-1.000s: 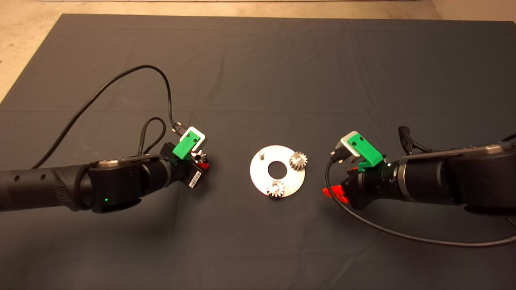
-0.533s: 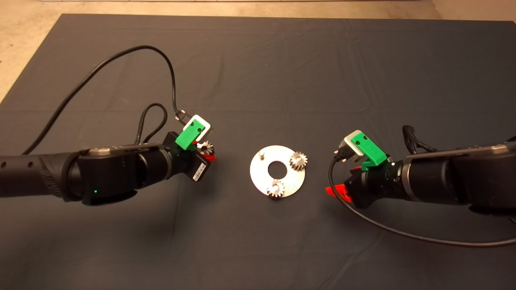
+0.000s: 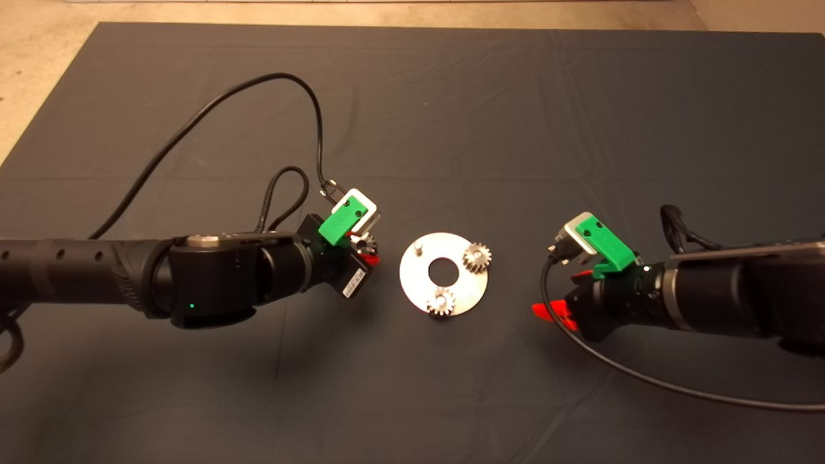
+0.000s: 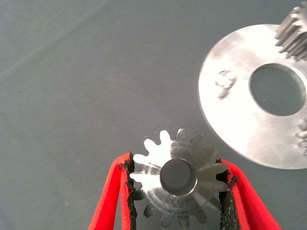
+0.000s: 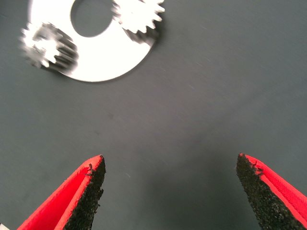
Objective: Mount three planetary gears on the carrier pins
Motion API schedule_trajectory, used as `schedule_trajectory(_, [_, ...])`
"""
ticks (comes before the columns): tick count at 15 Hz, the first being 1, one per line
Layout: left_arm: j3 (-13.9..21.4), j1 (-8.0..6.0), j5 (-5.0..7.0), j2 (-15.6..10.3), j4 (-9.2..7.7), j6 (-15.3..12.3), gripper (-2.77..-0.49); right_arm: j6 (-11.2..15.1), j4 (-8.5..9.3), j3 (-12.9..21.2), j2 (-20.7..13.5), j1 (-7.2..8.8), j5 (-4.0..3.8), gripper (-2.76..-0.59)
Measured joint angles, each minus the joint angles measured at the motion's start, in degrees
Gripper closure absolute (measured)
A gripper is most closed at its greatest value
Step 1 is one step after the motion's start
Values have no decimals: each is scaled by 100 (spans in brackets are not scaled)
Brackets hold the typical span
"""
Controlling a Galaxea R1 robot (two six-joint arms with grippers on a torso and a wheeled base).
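Observation:
A shiny round disc [image 3: 422, 277] lies mid-mat. Two planetary gears sit on its carrier pins, one at the right [image 3: 477, 257] and one at the front [image 3: 441, 301]. A bare carrier pin [image 3: 418, 247] stands at the disc's far left, also seen from the left wrist [image 4: 224, 81]. My left gripper [image 3: 368, 250], just left of the disc, is shut on a third gear [image 4: 178, 178], held between its pads above the mat. My right gripper [image 5: 170, 184] hovers open over bare mat to the right of the disc [image 5: 122, 57], holding nothing.
The dark mat [image 3: 412, 399] covers the table, with a pale surface [image 3: 38, 71] beyond its far left corner. Black cables [image 3: 644, 380] loop above the left arm [image 3: 271, 84] and trail beneath the right arm.
My left gripper has carried the gear rightward to just beside the disc. The right arm has drawn back to the right, slightly away from the disc.

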Motion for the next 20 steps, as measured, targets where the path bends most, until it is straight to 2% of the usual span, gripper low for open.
schedule_trajectory(1, [-26, -2, 12, 46, -22, 0, -77, -2, 6, 66, -131, 15, -25, -202])
schedule_trajectory(4, [-201, -101, 52, 241, -252, 2, -77, -13, 9, 100, -312, 31, -20, -202])
schedule_trajectory(8, [-363, -110, 80, 341, -300, 4, -76, -40, 88, 100, -342, 30, -17, -202])
schedule_trajectory(11, [-392, -112, 80, 367, -352, 6, -76, -41, 349, 100, -362, 30, -20, -202])
schedule_trajectory(14, [-430, -110, 76, 431, -460, 15, -76, -57, 822, 100, -359, 30, -13, -202])
schedule_trajectory(15, [-479, -112, 78, 438, -466, 26, -76, -60, 916, 100, -360, 30, -13, -202])
schedule_trajectory(17, [-526, -134, 87, 495, -540, 26, -76, -62, 951, 109, -359, 32, -11, -202])
schedule_trajectory(19, [-525, -292, 87, 579, -781, 30, -76, -73, 983, 115, -359, 41, 2, -202])
schedule_trajectory(20, [-525, -395, 83, 619, -798, 33, -76, -73, 1003, 117, -359, 67, 0, -202])
